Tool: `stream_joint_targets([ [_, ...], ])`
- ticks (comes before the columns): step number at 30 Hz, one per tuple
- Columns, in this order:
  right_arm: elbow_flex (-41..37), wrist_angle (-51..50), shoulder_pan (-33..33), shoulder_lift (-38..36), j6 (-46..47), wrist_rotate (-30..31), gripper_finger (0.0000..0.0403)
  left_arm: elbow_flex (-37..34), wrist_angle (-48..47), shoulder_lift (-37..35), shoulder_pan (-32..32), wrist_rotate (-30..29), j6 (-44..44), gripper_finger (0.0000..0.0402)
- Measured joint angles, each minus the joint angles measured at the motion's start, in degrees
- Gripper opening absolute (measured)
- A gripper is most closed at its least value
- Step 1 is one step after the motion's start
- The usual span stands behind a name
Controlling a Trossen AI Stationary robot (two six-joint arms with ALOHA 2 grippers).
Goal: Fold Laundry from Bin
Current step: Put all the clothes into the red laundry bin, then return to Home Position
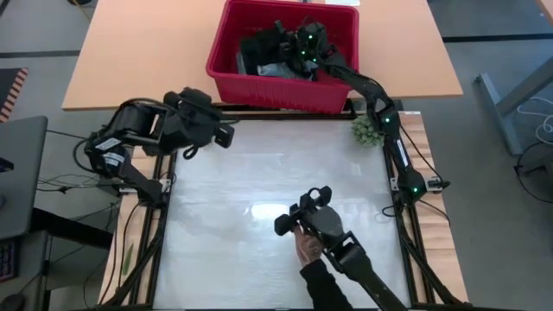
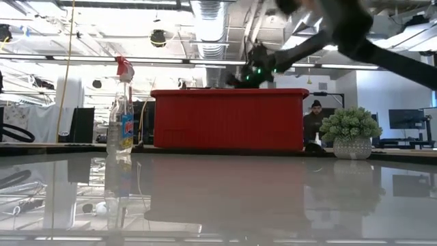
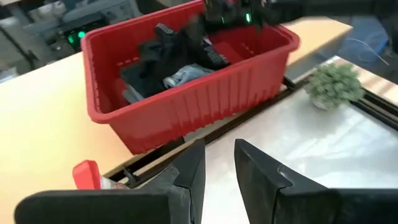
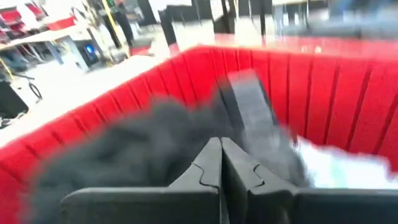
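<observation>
While our right end effector (image 4: 221,163) hangs pinched together over the black cloth garment (image 4: 143,146) in the bright red plastic bin (image 1: 278,88) at the far edge, we judge the laundry soft, light, floppy — best gathered at a raised fold; left end effector (image 3: 219,171) waits slightly apart, empty.

No legible text or labels

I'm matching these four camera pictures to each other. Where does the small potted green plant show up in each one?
High view: the plant sits at the table's far right corner, just right of the red bin.
Low view: at right, beside the bin, plant.
Left wrist view: upper right, beyond the bin.
Right wrist view: not in it.
Shared landmark: the red bin.
</observation>
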Motion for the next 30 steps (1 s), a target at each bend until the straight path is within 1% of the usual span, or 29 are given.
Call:
stream_joint_targets([
  [4,0.1,0.1,-0.2,-6.5,-3.9,-0.1,0.0028,0.0,-1.0,-0.1,-2.3,-0.3,1.2,0.0074],
  [7,0.2,-5.2,-0.6,-12.0,-4.6,-0.9,0.0022,-0.6,-1.0,-0.2,-4.3,-0.4,4.4,0.0074],
  [9,0.2,-11.8,-0.9,-15.9,-4.7,-5.1,0.0022,-2.0,-1.0,-0.7,-6.1,-0.4,6.1,0.0074],
  [12,0.2,-25.5,-0.1,-22.3,-4.7,-13.1,0.0025,-5.4,-0.9,-2.5,-9.2,-0.5,7.3,0.0074],
  [14,0.2,-36.8,1.3,-26.3,-7.0,-16.0,0.0026,-9.4,-0.9,-4.9,-11.6,-2.0,7.0,0.0074],
  [17,-0.1,-53.5,4.3,-32.2,-13.4,-15.4,0.0021,-17.6,-0.1,-10.6,-14.8,-5.1,4.9,0.0065],
  [19,-1.5,-61.1,7.0,-36.5,-14.9,-15.1,0.0018,-25.1,5.3,-15.1,-15.5,-7.2,5.1,0.0055],
  [20,-3.3,-63.0,8.6,-39.2,-15.0,-14.9,0.0017,-29.0,9.9,-17.4,-15.4,-7.5,6.8,0.0049],
  [21,-6.0,-64.0,10.4,-42.3,-14.9,-14.7,0.0018,-33.6,16.4,-19.5,-15.0,-7.3,9.5,0.0042],
  [22,-9.3,-64.3,12.5,-45.5,-14.5,-13.9,0.0018,-38.3,23.9,-21.4,-14.1,-5.9,13.6,0.0034],
  [23,-13.4,-63.5,14.6,-48.8,-13.6,-12.3,0.002,-42.8,31.9,-23.2,-13.0,-2.7,18.0,0.0026],
  [24,-18.4,-61.7,16.9,-52.5,-12.1,-10.3,0.0021,-47.8,40.5,-24.9,-11.7,2.8,23.0,0.0017],
  [25,-24.0,-58.9,19.0,-56.5,-10.5,-8.6,0.0023,-52.4,48.9,-26.5,-10.5,9.5,27.6,0.0009],
  [27,-36.5,-50.5,23.2,-64.9,-7.2,-7.9,0.0024,-60.5,63.3,-29.0,-7.7,22.5,34.7,0.0003],
  [28,-43.0,-45.3,25.1,-69.7,-4.9,-7.9,0.0023,-64.1,69.6,-30.0,-6.2,27.9,36.9,0.0003],
  [30,-56.2,-34.3,28.5,-78.5,0.2,-7.9,0.0021,-69.8,77.9,-32.0,-3.2,35.2,39.1,0.0001],
])
